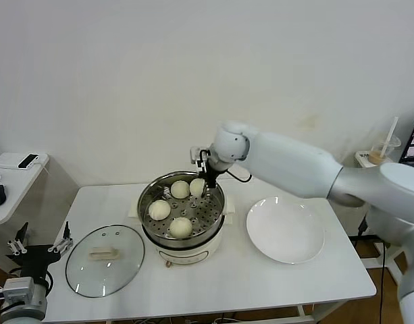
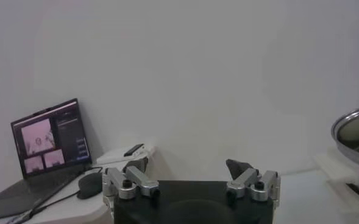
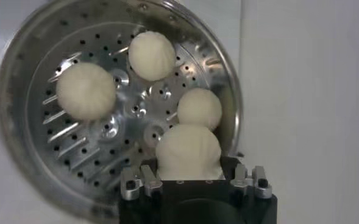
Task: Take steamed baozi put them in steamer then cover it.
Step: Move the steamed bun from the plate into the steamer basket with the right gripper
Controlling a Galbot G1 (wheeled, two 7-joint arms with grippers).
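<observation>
The steel steamer (image 1: 147, 197) stands on its cream base at the table's middle. Three baozi lie on its perforated tray (image 3: 106, 131): one (image 3: 86, 90), a second (image 3: 152, 55) and a third (image 3: 199, 108). My right gripper (image 1: 207, 181) reaches down into the far right part of the steamer and is shut on the fourth baozi (image 3: 187, 151), low at the tray. The glass cover (image 1: 104, 260) lies flat on the table left of the steamer. My left gripper (image 1: 41, 238) is parked open and empty off the table's front left corner.
An empty white plate (image 1: 286, 229) lies right of the steamer. A side table with a laptop (image 2: 48, 143) and a mouse stands at the far left. A cup with a straw (image 1: 382, 150) is at the far right. The wall is close behind.
</observation>
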